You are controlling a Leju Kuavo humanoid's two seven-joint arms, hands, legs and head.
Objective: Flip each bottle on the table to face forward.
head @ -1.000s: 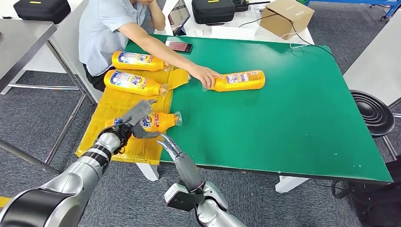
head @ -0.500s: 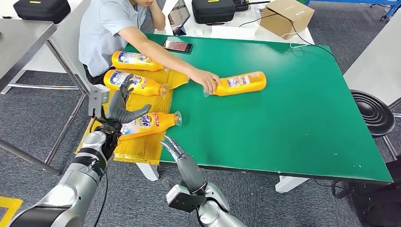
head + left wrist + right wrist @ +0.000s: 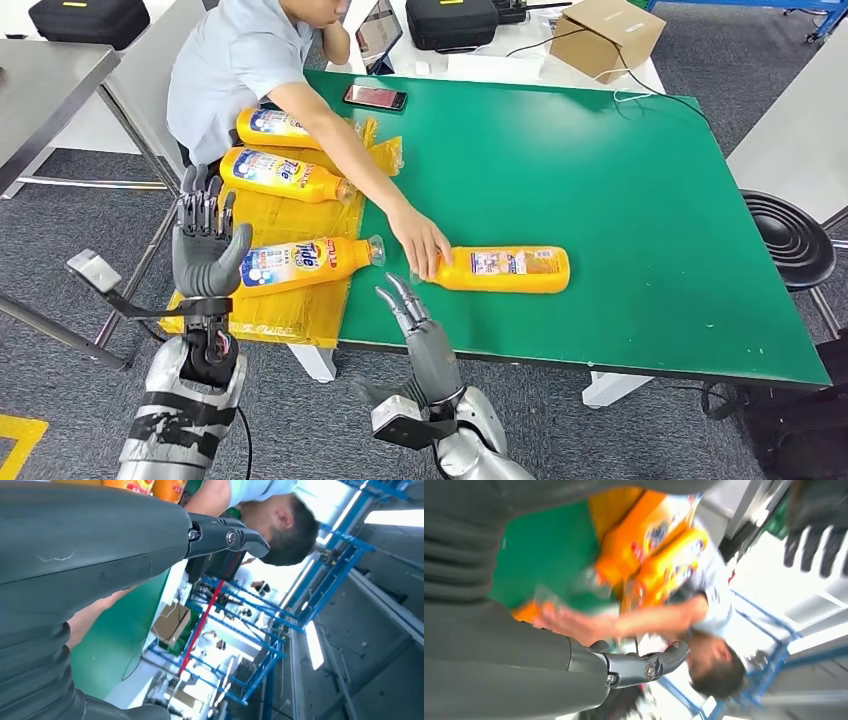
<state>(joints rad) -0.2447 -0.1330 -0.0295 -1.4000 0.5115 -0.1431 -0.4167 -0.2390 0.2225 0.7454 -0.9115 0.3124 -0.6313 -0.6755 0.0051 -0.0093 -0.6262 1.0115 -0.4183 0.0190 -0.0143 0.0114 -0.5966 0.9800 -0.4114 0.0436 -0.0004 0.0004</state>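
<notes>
Several orange bottles lie on their sides. One bottle (image 3: pixel 508 269) rests on the green table (image 3: pixel 620 200) near its front edge, with a person's hand (image 3: pixel 421 241) on its cap end. Another bottle (image 3: pixel 300 263) lies on the yellow sheet (image 3: pixel 270 215) at the table's left, label up. Two more bottles (image 3: pixel 285 174) (image 3: pixel 270 125) lie further back on that sheet. My left hand (image 3: pixel 207 245) is raised upright beside the near bottle, fingers apart, holding nothing. My right hand (image 3: pixel 425 335) stands at the table's front edge, fingers stretched toward the person's hand, empty.
A person in a light blue shirt (image 3: pixel 235 70) sits at the table's left and reaches across it. A phone (image 3: pixel 376 97), a cardboard box (image 3: pixel 605 35) and a black case (image 3: pixel 450 20) lie at the back. A black stool (image 3: pixel 790 240) stands to the right.
The person has slid the lone bottle toward the table's front edge. My left hand has moved away from the near bottle and risen upright; that bottle now lies label up. My right hand edged to the right.
</notes>
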